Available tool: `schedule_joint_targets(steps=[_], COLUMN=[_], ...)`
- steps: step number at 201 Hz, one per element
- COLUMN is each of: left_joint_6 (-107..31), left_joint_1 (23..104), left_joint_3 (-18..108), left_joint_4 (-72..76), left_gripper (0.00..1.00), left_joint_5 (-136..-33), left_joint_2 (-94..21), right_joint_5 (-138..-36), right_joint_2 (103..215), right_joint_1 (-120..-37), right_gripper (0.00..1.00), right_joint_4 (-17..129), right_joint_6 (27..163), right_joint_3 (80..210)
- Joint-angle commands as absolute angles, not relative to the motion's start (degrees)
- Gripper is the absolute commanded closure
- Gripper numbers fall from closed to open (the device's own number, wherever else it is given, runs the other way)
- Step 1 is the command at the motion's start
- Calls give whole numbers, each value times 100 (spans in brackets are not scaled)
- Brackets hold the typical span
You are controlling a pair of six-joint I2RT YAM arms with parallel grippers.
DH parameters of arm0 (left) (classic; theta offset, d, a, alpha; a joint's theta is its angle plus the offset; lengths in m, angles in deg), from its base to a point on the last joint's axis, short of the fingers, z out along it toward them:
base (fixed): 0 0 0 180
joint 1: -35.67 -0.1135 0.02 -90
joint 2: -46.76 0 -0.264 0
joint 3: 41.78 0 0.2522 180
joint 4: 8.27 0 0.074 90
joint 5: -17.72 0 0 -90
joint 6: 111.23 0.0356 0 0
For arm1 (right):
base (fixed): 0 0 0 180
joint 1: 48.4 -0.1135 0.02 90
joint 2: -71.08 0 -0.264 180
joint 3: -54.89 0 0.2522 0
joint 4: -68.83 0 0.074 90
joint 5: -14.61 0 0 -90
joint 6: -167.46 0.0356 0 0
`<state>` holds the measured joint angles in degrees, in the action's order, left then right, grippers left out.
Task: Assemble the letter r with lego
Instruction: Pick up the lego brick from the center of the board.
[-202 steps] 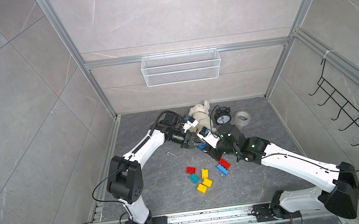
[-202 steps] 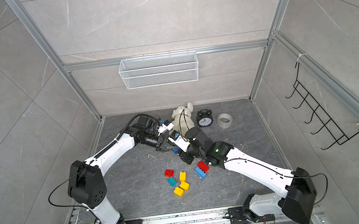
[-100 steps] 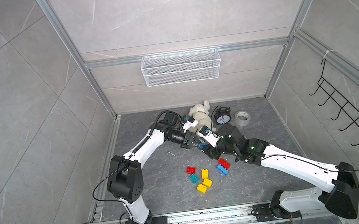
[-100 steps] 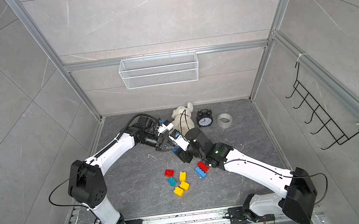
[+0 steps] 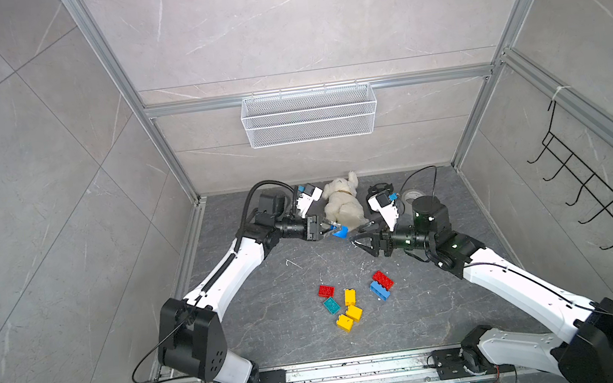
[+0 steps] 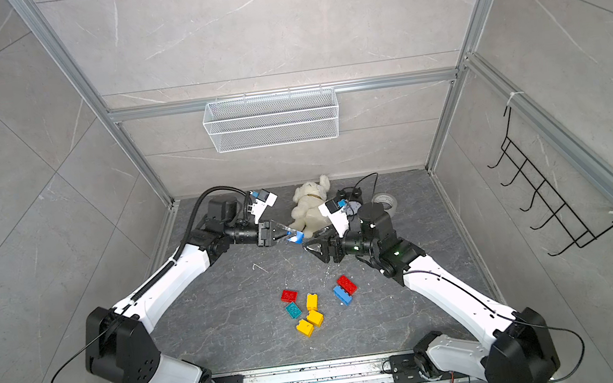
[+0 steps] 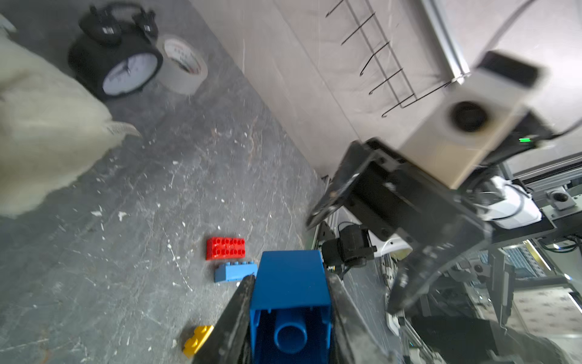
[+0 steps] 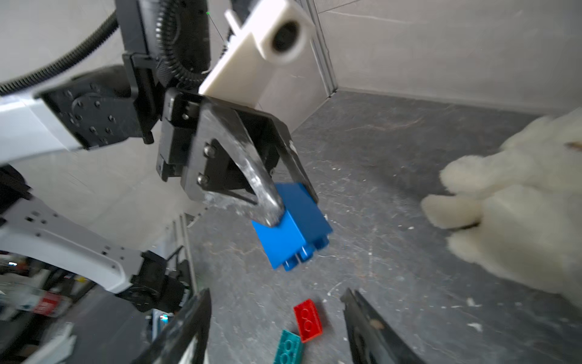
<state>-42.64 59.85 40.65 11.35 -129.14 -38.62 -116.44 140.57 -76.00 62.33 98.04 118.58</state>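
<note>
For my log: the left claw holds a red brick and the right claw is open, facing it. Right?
No. The brick in the left claw is blue, not red; the right wrist view shows it. The rest holds: the right claw is open, facing it.

Both top views look steeply down from high above the front rail (image 5: 320,377), taking in the whole bench (image 5: 287,342) and the wire basket (image 5: 310,120) on the back wall (image 5: 296,22), and share nearly the same scene, shifted slightly sideways. The left wrist camera sits close behind the left jaws, looking along them past the blue brick (image 7: 289,283) toward the right jaws and the clock (image 7: 126,72). The right wrist camera faces the opposite way, equally near, sharing that brick, the plush toy (image 8: 519,205) and the bench.
</note>
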Motion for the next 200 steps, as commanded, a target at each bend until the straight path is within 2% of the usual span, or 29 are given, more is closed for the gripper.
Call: schedule_joint_targets(steps=[1,28,82,112,156,200], left_joint_6=[-4990,-5461,-5548,-5587,-5639,-5687], left_joint_1=[5913,5913,5922,5927,5927,5961], left_joint_3=[3964,3873,3688,3632,3700,3799], left_joint_4=[-513,-1215,-1277,-1325,-1381,-1326], left_gripper=[82,84,86,86,86,85], left_joint_5=[-13154,-13511,-13510,-13446,-13362,-13332], left_joint_2=[-3710,-3790,-3796,-3813,-3975,-4164], right_joint_5=[-12892,-12928,-13137,-13151,-13159,-13167], right_joint_2=[14409,14723,15466,15620,15493,15519], right_joint_1=[-7522,-7417,-7266,-7266,-7275,-7275], right_gripper=[32,32,36,40,52,56], right_joint_4=[8170,8746,10808,10738,10286,10300], right_joint_6=[11226,11513,12673,12634,12354,12333], right_joint_3=[11736,11741,11808,11951,11984,11936])
